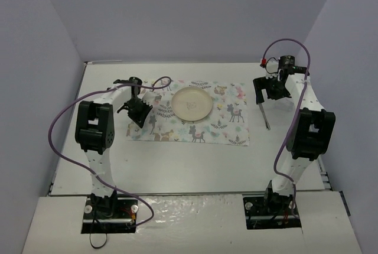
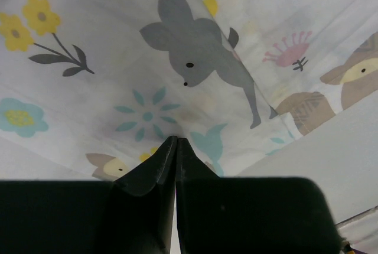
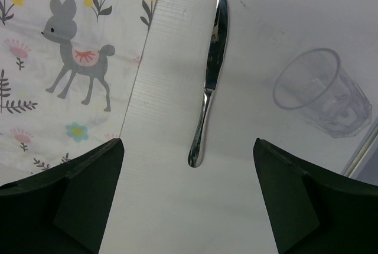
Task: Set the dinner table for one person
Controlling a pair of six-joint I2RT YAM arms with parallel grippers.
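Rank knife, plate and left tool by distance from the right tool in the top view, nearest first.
1. Knife: just below the right tool in the view, on the bare table right of the placemat.
2. Plate: well to the left, in the middle of the placemat.
3. Left tool: farthest, at the placemat's left edge.

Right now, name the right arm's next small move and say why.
Probably lower the right gripper straight down and close on the handle of the knife. Its fingers are open and wide apart, the knife lies between them on the bare dinner table, just off the edge of the placemat, and the glass sits apart to the side, so nothing seems to block the descent.
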